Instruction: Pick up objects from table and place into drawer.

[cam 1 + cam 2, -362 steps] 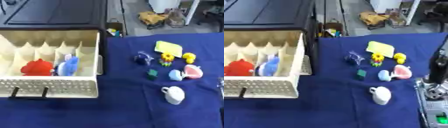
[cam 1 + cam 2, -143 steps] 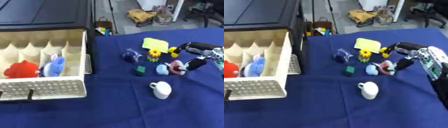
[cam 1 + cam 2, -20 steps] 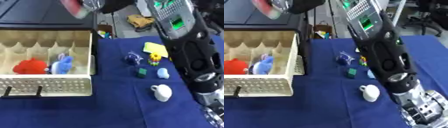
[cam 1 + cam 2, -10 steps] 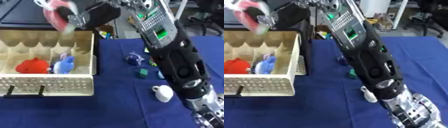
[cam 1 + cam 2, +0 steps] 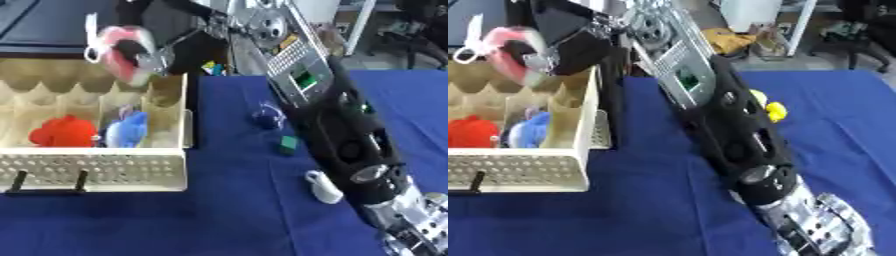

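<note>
My right hand (image 5: pixel 150 56) hangs over the back of the open cream drawer (image 5: pixel 96 161), shut on a pink and white cup-like thing (image 5: pixel 115 46). The thing hovers above the back compartments, right of the middle. My right arm (image 5: pixel 337 130) stretches from the lower right corner across the table to it. In the drawer lie a red toy (image 5: pixel 63 134) and a blue toy (image 5: pixel 129 131), side by side. On the blue cloth lie a dark blue thing (image 5: pixel 267 115), a green block (image 5: pixel 287 144), a white cup (image 5: pixel 322 186) and a yellow toy (image 5: pixel 773 111). The arm hides other things.
The drawer pulls out of a dark cabinet (image 5: pixel 52 25) at the upper left, and its perforated front carries a black handle (image 5: pixel 48 185). Blue cloth (image 5: pixel 227 210) covers the table. Chairs and clutter stand beyond the far edge.
My right hand has carried the pink and white thing up and to the left, from the blue cloth to just over the drawer's back compartments. The drawer's contents have not moved.
</note>
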`<state>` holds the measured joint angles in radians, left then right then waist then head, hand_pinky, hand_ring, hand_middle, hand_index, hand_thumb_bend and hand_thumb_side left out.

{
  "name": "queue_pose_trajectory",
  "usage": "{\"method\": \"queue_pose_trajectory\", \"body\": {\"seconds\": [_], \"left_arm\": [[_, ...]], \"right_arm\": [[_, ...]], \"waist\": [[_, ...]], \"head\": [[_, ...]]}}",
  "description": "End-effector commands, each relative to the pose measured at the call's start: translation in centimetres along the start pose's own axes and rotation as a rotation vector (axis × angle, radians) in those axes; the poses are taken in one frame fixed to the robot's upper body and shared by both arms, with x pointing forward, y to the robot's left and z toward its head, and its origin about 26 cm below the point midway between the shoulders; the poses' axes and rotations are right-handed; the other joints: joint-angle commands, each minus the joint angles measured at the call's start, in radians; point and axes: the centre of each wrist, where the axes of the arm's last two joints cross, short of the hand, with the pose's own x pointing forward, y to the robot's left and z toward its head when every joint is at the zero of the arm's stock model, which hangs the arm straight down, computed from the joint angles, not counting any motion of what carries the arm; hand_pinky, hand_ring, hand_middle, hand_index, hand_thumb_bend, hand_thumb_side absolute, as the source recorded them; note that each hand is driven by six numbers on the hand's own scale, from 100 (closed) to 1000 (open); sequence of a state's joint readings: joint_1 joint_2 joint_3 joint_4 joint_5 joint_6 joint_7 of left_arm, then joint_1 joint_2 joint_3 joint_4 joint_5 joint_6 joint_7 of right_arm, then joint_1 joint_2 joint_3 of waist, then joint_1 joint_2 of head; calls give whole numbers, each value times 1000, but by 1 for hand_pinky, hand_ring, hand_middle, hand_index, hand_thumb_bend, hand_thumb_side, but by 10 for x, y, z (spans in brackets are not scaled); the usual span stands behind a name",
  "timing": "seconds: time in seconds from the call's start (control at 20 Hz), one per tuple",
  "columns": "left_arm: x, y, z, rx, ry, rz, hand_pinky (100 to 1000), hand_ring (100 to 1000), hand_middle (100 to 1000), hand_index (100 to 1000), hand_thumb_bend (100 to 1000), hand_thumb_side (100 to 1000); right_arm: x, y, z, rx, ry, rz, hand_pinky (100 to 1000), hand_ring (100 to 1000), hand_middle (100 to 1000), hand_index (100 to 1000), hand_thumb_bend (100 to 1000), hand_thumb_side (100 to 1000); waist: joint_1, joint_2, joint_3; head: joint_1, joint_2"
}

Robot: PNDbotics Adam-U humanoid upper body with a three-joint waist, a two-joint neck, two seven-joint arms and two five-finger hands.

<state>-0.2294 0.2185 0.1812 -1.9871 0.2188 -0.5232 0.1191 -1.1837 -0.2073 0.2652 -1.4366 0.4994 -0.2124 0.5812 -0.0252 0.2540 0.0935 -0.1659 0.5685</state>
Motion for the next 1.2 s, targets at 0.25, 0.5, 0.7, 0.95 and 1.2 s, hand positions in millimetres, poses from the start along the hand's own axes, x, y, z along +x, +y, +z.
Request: {"method": "queue_pose_trajectory", "body": {"seconds": [0.25,0.5,0.7,0.95,1.2], "left_arm": [[3,-1,-6,-16,-25,-1,429,502,491,685,155,1000],[3,-1,-6,-15,-25,-1,430,502,491,685,154,1000],[3,-1,-6,-15,-24,-2,429,502,491,685,154,1000],[3,0,-5,-11,-26,-4,429,502,491,685,154,1000],[3,1,-5,1,-30,-11,429,503,491,684,153,1000]], "right_arm": [[2,-10,3,10,-34,40,813,884,762,794,465,553],[3,-14,6,-13,-36,32,814,886,758,785,456,532],[5,-18,9,-51,-36,19,813,885,750,765,449,524],[8,-31,24,-179,-24,-25,753,822,649,654,313,597],[13,-54,59,-392,2,-87,601,701,532,532,100,646]], "waist": [[6,-15,-2],[7,-17,-6],[9,-18,-8],[13,-17,-14],[22,-12,-30]], "head": [[1,-13],[1,-14],[3,-15],[7,-18],[21,-19]]}}
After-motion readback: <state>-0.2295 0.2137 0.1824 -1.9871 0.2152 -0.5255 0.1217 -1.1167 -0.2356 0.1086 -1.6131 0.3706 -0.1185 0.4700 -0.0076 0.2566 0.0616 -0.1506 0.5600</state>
